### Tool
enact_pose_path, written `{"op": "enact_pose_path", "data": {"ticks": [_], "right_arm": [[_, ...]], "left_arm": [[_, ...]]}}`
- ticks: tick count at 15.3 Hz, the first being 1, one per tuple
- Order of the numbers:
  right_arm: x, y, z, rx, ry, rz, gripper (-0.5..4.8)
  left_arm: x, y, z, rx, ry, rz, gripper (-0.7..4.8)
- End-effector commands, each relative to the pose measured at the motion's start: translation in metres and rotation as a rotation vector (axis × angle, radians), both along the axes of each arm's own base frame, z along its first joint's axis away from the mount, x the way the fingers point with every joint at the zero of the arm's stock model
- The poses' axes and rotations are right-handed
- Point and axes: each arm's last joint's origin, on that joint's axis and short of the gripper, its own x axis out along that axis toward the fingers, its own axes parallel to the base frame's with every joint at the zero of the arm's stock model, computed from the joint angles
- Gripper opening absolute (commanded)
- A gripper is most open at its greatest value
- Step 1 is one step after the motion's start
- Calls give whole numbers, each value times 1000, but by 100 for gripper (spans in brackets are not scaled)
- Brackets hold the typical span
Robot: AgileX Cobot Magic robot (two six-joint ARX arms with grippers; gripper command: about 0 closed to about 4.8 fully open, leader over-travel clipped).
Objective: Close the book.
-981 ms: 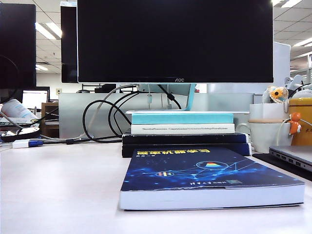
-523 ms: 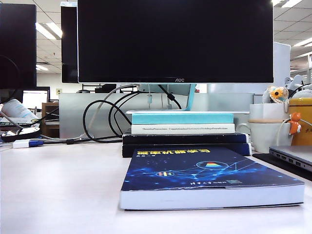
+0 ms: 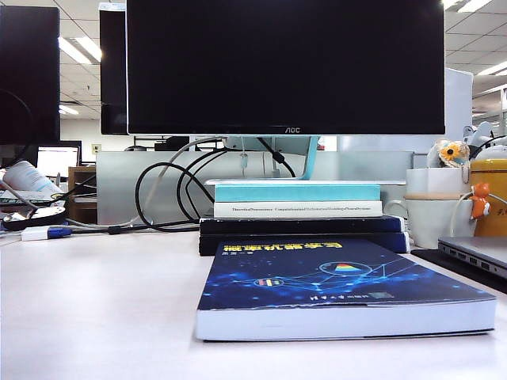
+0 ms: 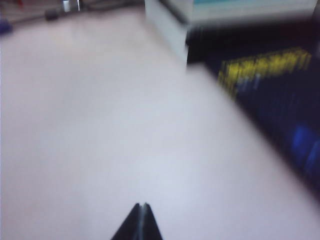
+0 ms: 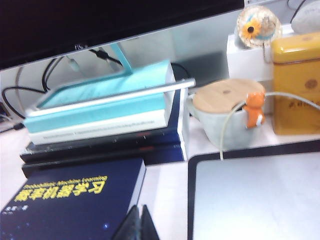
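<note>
Exterior view: thick dark-blue paperback book point(image 3: 341, 289) lies shut, flat on the white surface point(image 3: 95, 309).
Heavy, slick-covered; I'd grip its page edge. My left end effector point(image 4: 140, 220) and right end effector point(image 5: 140, 222) hover, fingers together.

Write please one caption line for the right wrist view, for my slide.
Right gripper, jaws together, hovers by the closed blue book in front of a book stack and lidded mug.

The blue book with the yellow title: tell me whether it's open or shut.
Shut. The book lies flat on the table, cover up, page block unbroken. Left gripper and right gripper, both shut, hover near it without touching.
</note>
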Motion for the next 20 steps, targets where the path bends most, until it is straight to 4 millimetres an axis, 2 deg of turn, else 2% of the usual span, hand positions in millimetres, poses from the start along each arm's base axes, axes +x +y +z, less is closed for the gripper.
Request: {"op": "enact_pose_path", "data": {"ticks": [1,6,7,9,11,17,20], "right_arm": [[0,-1,0,1,-4,-6,2],[0,-11,7,17,-78,-98,2],[-3,-12,8,20,-93,-98,2],[-6,-11,0,5,-21,-75,2],[-11,-4,1,10,-36,14,2],[-12,-4,8,28,-109,17,2],[-12,-3,-10,-16,68,30,2]], "left_arm": [[10,1,2,-126,-137,76,-5],[23,37,2,-98,-158,472,-5],[24,53,2,-86,-167,637,-5],[24,56,2,-83,-170,670,-5],[23,63,3,-87,-185,727,-5],[24,64,6,-118,-200,617,-5],[25,64,6,-121,-198,604,-5]]}}
